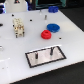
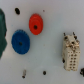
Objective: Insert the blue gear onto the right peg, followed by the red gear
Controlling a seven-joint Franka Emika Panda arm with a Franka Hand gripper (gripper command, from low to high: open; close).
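The blue gear point(image 1: 52, 27) lies flat on the white table, toward the exterior view's right. The smaller red gear point(image 1: 46, 34) rests just in front of it, close to it or touching. Nearer the front sits the black-framed grey plate point(image 1: 56, 57) with two thin dark posts. The right peg point(image 1: 51, 50) stands bare, and so does its twin point(image 1: 38, 55). The wrist view looks down on the red gear point(image 2: 35, 23) and the blue gear point(image 2: 20, 42), side by side with a narrow gap. A dark green gripper finger shows at the wrist view's left edge.
A beige perforated block point(image 1: 19, 27) stands toward the exterior view's left, also seen as the beige block point(image 2: 71, 50). Small dark bits point(image 1: 31, 20) dot the table. A dark blue object point(image 1: 52, 8) lies at the back. The table's edge point(image 1: 75, 50) runs diagonally at the right.
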